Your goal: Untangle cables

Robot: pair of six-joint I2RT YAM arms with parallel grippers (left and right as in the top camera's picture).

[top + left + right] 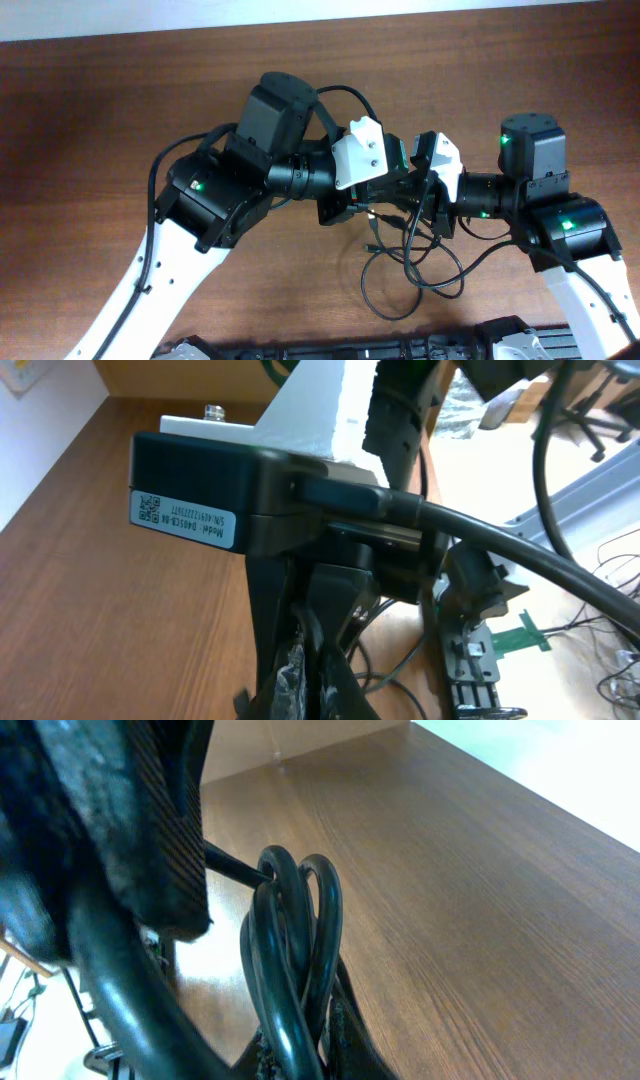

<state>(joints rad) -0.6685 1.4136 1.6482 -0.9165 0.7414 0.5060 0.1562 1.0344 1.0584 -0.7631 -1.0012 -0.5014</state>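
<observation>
Left arm (210,195): reaches from the near left, bent in toward the bench (100,90) centre.
Left jaws: pressed together; whether a cord is between them cannot be told.
Right arm (570,225): reaches in from the near right, wrist facing the left one.
Right jaws: pinching the cables (290,950).
Cables (412,262): black loops at mid-bench, trailing toward the near edge.

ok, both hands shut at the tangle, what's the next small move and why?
Probably open the left hand and draw it back, leaving the cables in the right hand. Both are shut close together, the right apparently on the cables, which bunch in several strands there, while crossed loops trail slack on the table below. Backing the left hand off should give the right room to work.
</observation>
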